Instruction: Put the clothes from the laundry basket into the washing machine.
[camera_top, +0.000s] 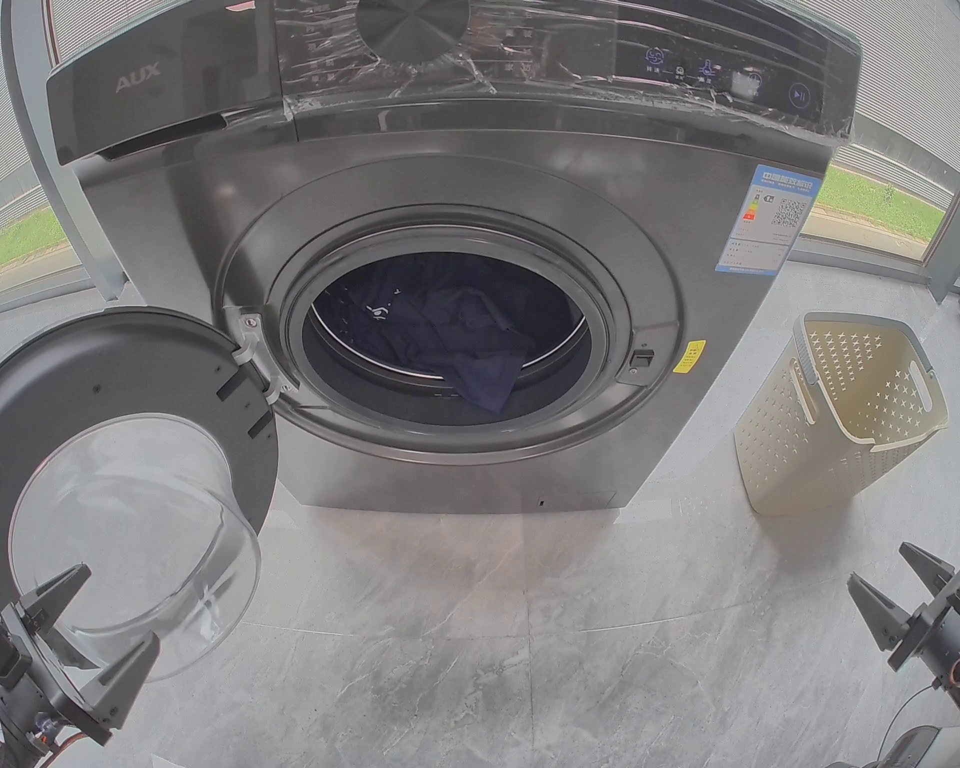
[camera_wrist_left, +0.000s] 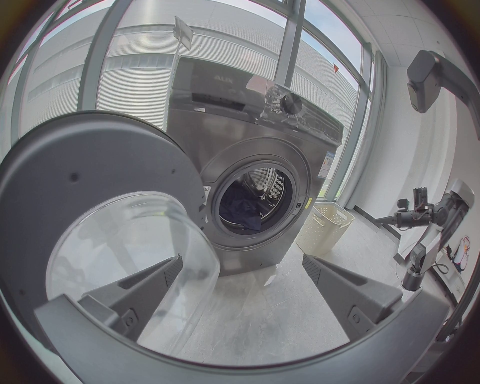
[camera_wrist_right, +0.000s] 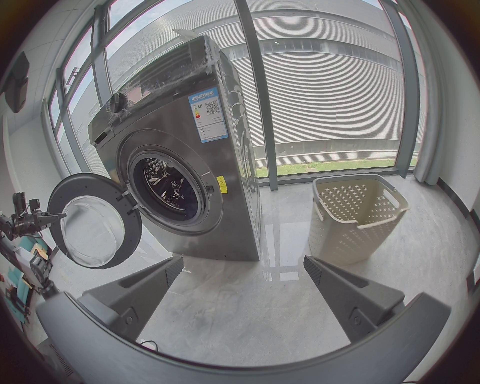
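A grey front-loading washing machine (camera_top: 450, 170) stands ahead with its round door (camera_top: 130, 400) swung wide to the left. Dark navy clothes (camera_top: 450, 325) lie inside the drum, one corner hanging over the drum's lip. The cream laundry basket (camera_top: 850, 410) stands on the floor to the right of the machine; nothing shows inside it. My left gripper (camera_top: 100, 630) is open and empty, low at the left, in front of the door's glass bowl (camera_wrist_left: 135, 260). Low at the right, my right gripper (camera_top: 900, 590) is open and empty, short of the basket (camera_wrist_right: 357, 215).
Grey tiled floor (camera_top: 520, 620) stretches between the grippers and the machine. Floor-to-ceiling windows (camera_wrist_right: 325, 90) run behind the machine and basket. The open door (camera_wrist_left: 100, 165) juts out into the left side of the floor space.
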